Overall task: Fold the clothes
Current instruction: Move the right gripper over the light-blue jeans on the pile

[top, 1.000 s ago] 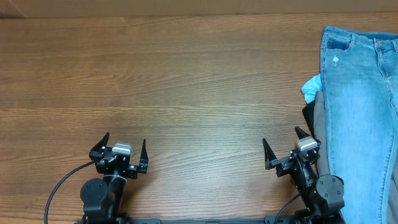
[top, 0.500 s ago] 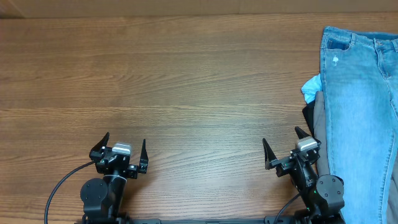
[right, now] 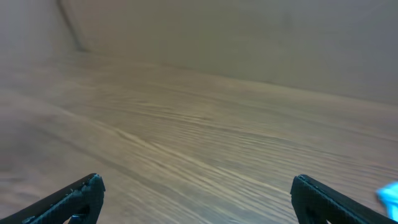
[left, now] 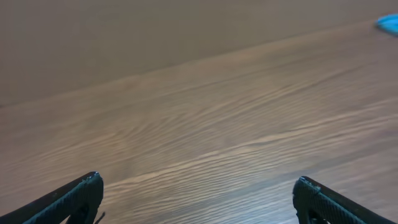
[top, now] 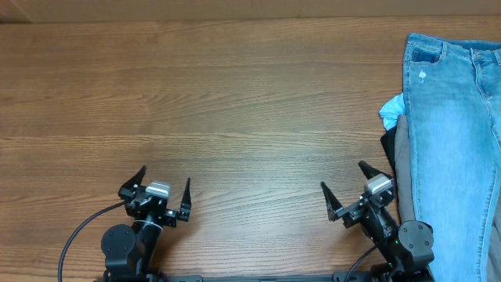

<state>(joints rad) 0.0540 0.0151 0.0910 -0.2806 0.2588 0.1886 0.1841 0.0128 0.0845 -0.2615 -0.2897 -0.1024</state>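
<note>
Light-blue denim jeans [top: 454, 133] lie flat at the table's right edge, waistband at the far end, on top of a pile. From under their left side stick out a sky-blue garment [top: 391, 110], a grey one [top: 401, 168] and a black one [top: 388, 142]. My left gripper [top: 164, 186] is open and empty near the front edge at the left; its view [left: 198, 186] shows only bare wood between the fingers. My right gripper [top: 343, 178] is open and empty, just left of the pile; its view [right: 196, 185] shows bare wood, with a sliver of the sky-blue garment [right: 389, 194] at the right edge.
The wooden table [top: 235, 102] fills the overhead view. A black cable [top: 78, 231] runs from the left arm's base at the front edge. A plain beige wall [right: 249, 37] stands behind the table.
The right gripper has turned slightly. The left one has shifted a little right. The right one has swung left, away from the pile. The clothes have not moved.
</note>
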